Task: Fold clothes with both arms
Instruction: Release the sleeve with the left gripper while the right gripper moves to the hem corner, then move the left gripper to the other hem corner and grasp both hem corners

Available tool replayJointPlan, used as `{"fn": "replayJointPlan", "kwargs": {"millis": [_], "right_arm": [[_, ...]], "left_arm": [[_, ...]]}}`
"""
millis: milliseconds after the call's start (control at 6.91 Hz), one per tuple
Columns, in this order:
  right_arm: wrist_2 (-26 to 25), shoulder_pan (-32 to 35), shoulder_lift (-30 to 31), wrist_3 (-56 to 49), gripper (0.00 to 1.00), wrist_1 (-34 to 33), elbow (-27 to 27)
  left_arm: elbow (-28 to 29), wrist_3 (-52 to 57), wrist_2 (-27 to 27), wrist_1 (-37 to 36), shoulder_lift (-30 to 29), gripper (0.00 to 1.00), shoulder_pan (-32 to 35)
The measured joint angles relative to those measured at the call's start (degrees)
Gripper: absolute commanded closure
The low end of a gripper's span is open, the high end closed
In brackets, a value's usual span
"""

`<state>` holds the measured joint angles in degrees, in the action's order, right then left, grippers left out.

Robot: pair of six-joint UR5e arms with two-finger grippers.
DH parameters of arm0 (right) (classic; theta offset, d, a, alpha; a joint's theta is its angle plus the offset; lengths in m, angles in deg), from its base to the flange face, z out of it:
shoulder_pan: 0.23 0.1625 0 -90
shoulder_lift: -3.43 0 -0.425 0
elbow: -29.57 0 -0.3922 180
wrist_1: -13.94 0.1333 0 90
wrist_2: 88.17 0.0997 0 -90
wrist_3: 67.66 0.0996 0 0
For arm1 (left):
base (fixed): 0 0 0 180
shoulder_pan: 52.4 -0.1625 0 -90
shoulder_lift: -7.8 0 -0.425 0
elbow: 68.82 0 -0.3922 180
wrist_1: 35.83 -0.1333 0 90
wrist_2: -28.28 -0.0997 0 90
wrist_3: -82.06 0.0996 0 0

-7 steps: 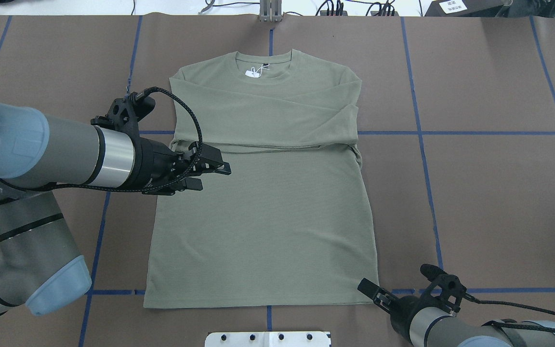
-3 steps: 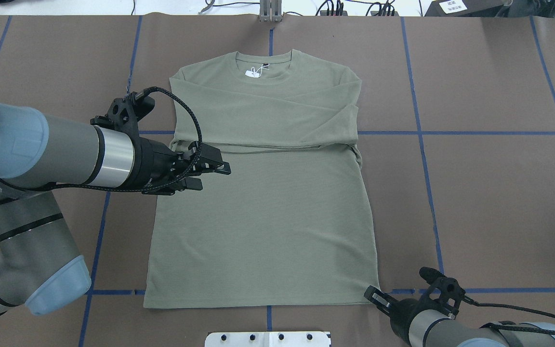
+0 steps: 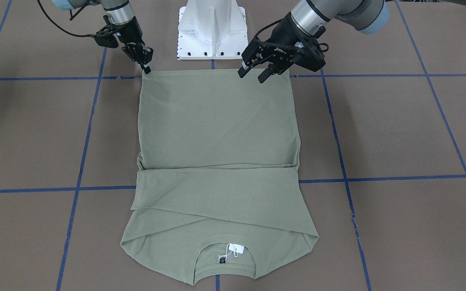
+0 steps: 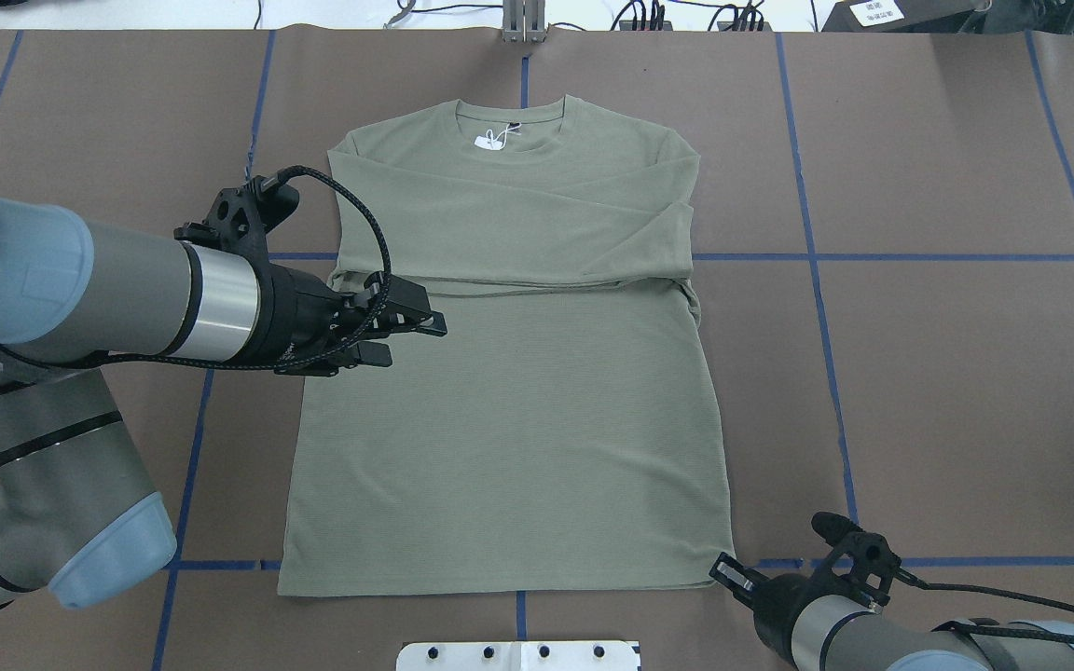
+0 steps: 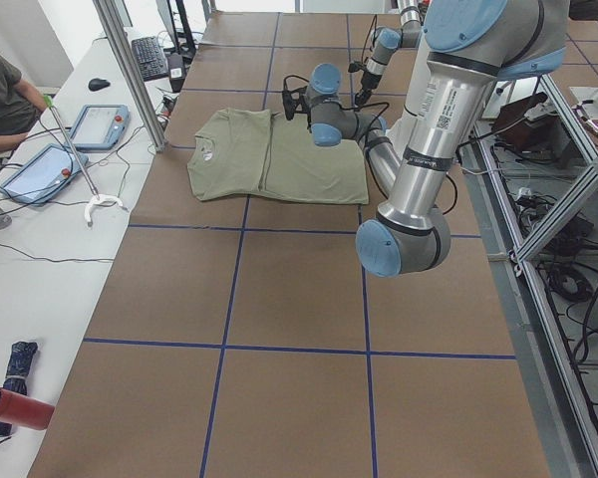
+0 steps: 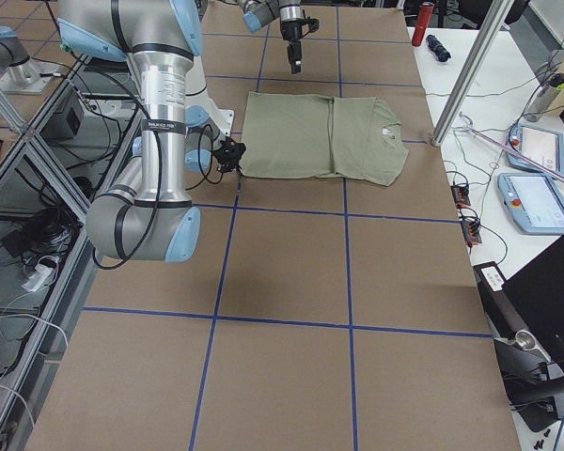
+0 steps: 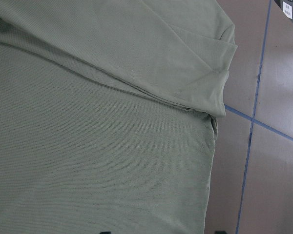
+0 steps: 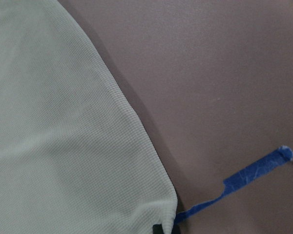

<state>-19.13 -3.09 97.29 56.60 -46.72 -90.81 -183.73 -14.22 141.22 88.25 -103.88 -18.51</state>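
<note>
The sage-green, fine-ribbed knit shirt (image 4: 509,429) is laid flat on the brown paper-covered table (image 4: 947,391), with its long sleeves (image 4: 518,228) folded across the chest. Its side edge is located below the left gripper (image 4: 404,338), whose fingers are spread. Its hem corner is located at the tip of the right gripper (image 4: 723,568), whose fingers are nearly closed, though whether they are moving cannot be determined.

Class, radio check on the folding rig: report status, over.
Left end effector open, over the shirt near its left edge. Right end effector at a hem corner, nearly shut, finger motion unclear. Sleeves folded across chest. Nothing lying on it.
</note>
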Motion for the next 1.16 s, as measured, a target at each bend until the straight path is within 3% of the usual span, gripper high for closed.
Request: {"fn": "replayJointPlan", "kwargs": {"millis": [289, 724, 1158], "right_arm": [[0.26, 0.16, 0.39, 0.0, 1.0, 0.01, -1.89], [0.38, 0.19, 0.44, 0.01, 1.0, 0.01, -2.42], [0.31, 0.27, 0.52, 0.02, 1.0, 0.01, -2.64]], "left_arm": [[-1.63, -2.04, -1.35, -0.75, 3.04, 0.23, -0.98], [-9.02, -7.25, -15.78, -12.89, 13.12, 0.28, -13.71], [-9.22, -12.61, -19.76, -17.87, 17.63, 0.36, -21.99]]}}
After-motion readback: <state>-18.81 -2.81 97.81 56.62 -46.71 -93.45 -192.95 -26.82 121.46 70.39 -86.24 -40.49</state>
